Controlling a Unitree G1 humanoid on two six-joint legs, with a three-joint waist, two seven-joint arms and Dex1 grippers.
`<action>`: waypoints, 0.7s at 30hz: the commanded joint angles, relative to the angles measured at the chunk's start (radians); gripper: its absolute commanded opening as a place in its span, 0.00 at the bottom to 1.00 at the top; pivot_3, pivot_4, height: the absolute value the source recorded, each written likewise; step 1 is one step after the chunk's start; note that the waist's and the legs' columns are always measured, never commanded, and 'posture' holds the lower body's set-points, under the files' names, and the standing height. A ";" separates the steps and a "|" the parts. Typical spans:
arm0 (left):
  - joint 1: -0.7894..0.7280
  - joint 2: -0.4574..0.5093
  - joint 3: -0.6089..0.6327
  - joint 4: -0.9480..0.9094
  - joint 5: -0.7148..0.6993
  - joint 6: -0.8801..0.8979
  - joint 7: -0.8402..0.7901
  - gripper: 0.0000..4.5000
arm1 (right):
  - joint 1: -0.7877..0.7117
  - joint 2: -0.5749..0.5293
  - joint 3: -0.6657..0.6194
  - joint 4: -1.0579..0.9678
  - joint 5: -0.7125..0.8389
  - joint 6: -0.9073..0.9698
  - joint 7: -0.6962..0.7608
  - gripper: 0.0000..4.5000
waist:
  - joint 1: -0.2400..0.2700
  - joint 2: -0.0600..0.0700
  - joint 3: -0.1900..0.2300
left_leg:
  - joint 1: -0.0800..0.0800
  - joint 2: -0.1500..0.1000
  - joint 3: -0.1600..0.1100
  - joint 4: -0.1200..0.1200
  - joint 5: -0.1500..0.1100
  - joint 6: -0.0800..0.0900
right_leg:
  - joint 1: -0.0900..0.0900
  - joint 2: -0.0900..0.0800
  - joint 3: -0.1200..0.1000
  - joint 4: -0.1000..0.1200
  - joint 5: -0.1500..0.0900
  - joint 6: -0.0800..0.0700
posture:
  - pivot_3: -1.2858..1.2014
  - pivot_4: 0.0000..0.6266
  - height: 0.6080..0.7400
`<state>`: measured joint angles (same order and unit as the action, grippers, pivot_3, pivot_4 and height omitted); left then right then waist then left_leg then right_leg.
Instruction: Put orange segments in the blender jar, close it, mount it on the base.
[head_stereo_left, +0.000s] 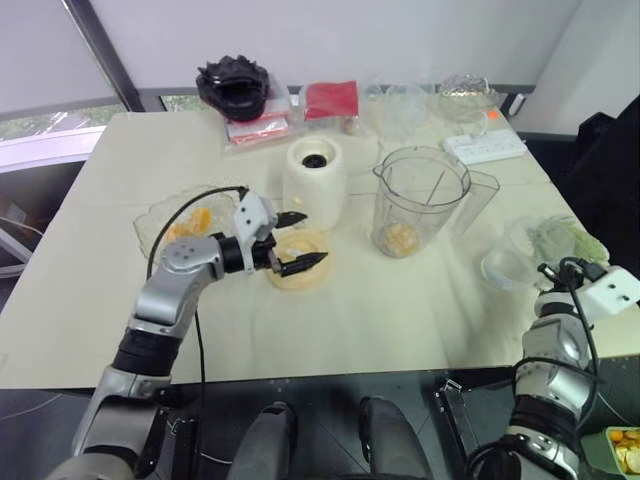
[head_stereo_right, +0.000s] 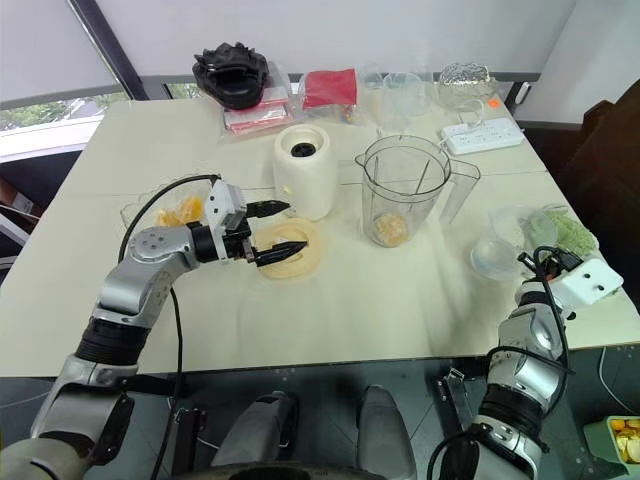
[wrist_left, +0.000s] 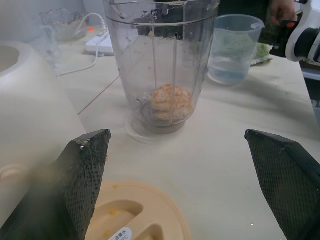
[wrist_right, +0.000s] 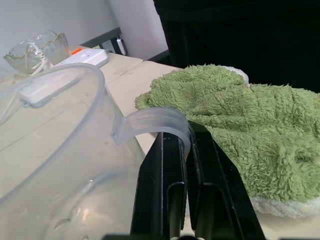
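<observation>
The clear blender jar (head_stereo_left: 420, 195) stands upright on the table without a lid, and a few orange segments (head_stereo_left: 401, 238) lie at its bottom. More orange segments (head_stereo_left: 188, 222) sit in a shallow glass dish at the left. The cream base (head_stereo_left: 315, 178) stands left of the jar, its black socket facing up. My left gripper (head_stereo_left: 308, 240) is open, pointing level toward the jar just above a flat cream lid (head_stereo_left: 298, 277). At the table's right edge my right gripper (wrist_right: 183, 139) is shut, its tips against the handle tab of a small clear tub (wrist_right: 60, 165).
A green cloth (head_stereo_left: 572, 240) lies beside the tub at the right. A white power strip (head_stereo_left: 483, 147), glass bowl (head_stereo_left: 465, 95), clear cups (head_stereo_left: 400, 100), red packet (head_stereo_left: 330, 98) and black object (head_stereo_left: 235, 85) line the back. A box of orange pieces (head_stereo_left: 625, 450) sits below the table's right corner.
</observation>
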<state>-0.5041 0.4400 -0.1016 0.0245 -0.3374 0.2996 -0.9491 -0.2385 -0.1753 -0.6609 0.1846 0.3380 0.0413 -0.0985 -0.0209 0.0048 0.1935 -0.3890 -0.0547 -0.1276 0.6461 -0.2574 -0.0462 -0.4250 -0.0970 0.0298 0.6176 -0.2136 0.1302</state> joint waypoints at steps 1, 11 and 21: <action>0.002 -0.001 0.008 -0.042 -0.004 -0.015 0.004 1.00 | 0.019 -0.019 0.006 -0.019 -0.002 -0.010 -0.017 0.01 | 0.000 0.000 0.000 | 0.000 0.000 0.000 0.000 0.000 0.000 | 0.000 0.000 0.000 0.000 0.000 0.000 | 0.52 0.24 1.00; 0.004 -0.017 0.001 -0.037 0.000 -0.021 0.004 1.00 | 0.080 -0.018 0.018 -0.066 0.037 0.010 -0.019 0.15 | 0.002 0.000 0.000 | 0.000 0.000 0.000 0.000 0.000 0.000 | 0.000 0.000 0.000 0.000 0.000 0.000 | 0.52 0.24 1.00; 0.008 -0.025 -0.001 -0.035 0.004 -0.022 0.002 1.00 | 0.097 -0.024 0.036 -0.089 0.031 0.036 -0.042 0.99 | -0.003 0.000 0.000 | 0.000 0.000 0.000 0.000 0.000 0.000 | 0.000 0.000 0.000 0.000 0.000 0.000 | 0.52 0.24 1.00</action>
<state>-0.5009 0.4112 -0.1045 0.0246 -0.3354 0.2953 -0.9488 -0.1449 -0.1838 -0.6280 0.1500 0.3680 0.0820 -0.1353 -0.0236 0.0043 0.1933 -0.3885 -0.0546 -0.1276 0.6460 -0.2574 -0.0462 -0.4246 -0.0969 0.0299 0.6175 -0.2137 0.1301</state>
